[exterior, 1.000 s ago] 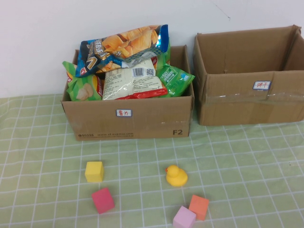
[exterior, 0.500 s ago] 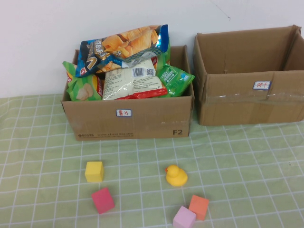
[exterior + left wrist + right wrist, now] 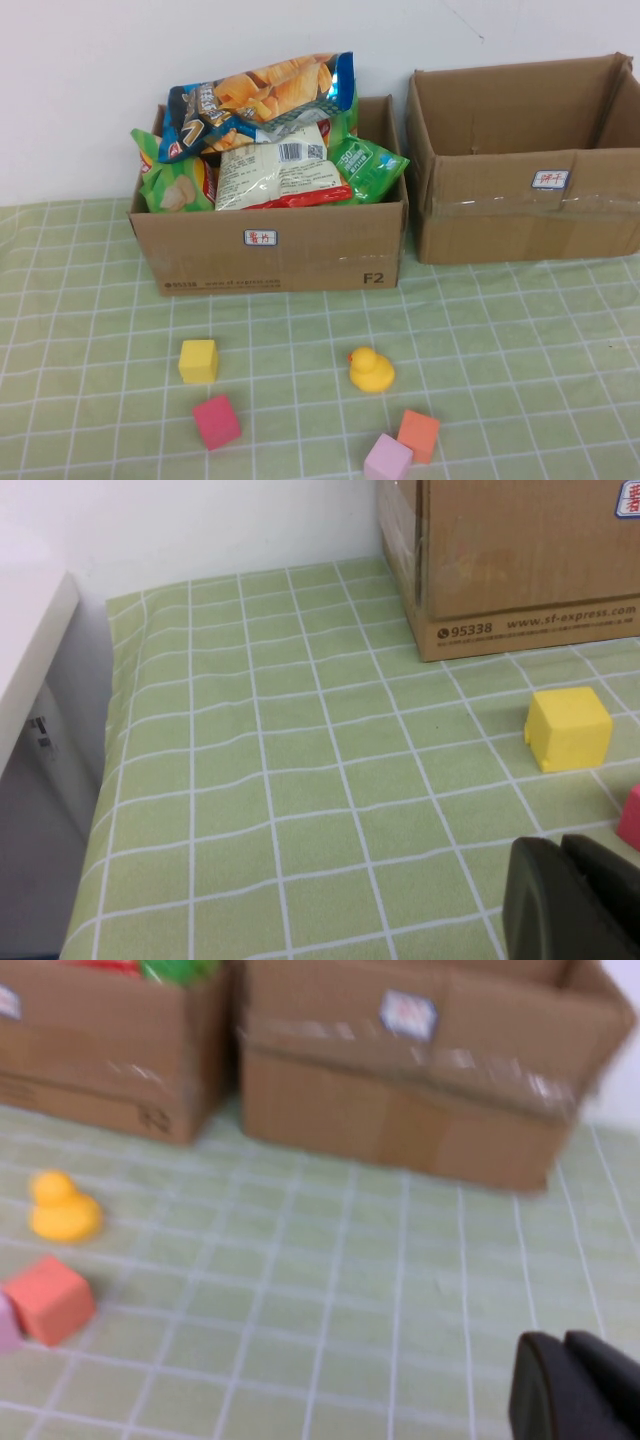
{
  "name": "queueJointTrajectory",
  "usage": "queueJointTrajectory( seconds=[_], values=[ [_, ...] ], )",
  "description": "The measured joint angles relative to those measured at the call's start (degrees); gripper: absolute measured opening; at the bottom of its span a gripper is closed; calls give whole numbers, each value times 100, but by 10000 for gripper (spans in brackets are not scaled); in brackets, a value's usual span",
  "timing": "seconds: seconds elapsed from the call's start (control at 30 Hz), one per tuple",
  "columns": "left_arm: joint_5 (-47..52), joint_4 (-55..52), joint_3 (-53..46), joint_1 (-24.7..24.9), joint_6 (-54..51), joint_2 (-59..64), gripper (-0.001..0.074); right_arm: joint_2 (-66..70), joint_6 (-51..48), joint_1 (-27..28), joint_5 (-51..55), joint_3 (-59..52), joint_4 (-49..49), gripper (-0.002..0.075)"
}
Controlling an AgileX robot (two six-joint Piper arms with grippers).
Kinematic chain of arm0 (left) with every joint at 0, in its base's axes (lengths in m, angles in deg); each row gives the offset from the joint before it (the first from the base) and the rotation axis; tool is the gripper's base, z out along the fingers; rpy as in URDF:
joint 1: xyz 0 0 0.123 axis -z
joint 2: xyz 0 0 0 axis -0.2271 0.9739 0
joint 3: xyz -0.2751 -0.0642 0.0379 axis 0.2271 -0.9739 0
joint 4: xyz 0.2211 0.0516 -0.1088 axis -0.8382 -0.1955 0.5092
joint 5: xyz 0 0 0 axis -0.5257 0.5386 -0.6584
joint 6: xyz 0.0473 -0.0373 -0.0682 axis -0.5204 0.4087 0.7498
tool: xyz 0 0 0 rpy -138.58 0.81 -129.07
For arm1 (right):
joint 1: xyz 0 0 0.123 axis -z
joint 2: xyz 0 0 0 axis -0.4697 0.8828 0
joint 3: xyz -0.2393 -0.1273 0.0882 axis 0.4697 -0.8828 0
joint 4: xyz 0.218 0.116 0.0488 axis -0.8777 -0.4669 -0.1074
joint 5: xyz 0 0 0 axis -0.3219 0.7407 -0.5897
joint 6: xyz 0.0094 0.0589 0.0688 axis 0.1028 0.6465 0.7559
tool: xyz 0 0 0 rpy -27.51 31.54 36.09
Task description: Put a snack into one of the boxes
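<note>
Cardboard makes both containers on the green checked tablecloth [image 3: 520,330]. The left box [image 3: 270,250] is filled above its rim with snack bags: a blue chip bag [image 3: 262,98] lies on top, a white bag [image 3: 275,168] is under it, and green bags [image 3: 368,165] stick out at both sides. The right box [image 3: 525,200] stands just beside it and is open, and no content shows inside it from the high view. The snacks are well apart from both grippers. The left gripper [image 3: 572,895] shows only as a dark tip in the corner of the left wrist view, above the cloth near the yellow cube [image 3: 568,728] and the corner of the left box [image 3: 520,570]; its jaws are pressed together. The right gripper [image 3: 575,1385] is also only a dark tip in the right wrist view, over the cloth in front of the right box [image 3: 420,1080], with the yellow duck [image 3: 62,1210] and the orange cube [image 3: 50,1298] farther away; its jaws are pressed together too. Neither gripper appears in the high view. Compared with the earlier high views, nothing has moved: the bags, the boxes, the duck [image 3: 370,370], the yellow cube [image 3: 199,360], the pink cube [image 3: 216,421], the orange cube [image 3: 419,435] and the lilac cube [image 3: 387,459] lie at the same places.
</note>
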Motion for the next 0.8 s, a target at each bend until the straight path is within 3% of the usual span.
queueJointTrajectory(
  seconds=[0.17,0.4,0.8],
  values=[
    [0,0,0,0,0,0,-2,0,535,434,-442,-550,-30,-2],
    [0,0,0,0,0,0,-2,0,616,474,-1268,-1236,-53,-2],
    [0,0,0,0,-2,0,-2,0,688,474,-1342,-1350,-363,-2]
  ],
)
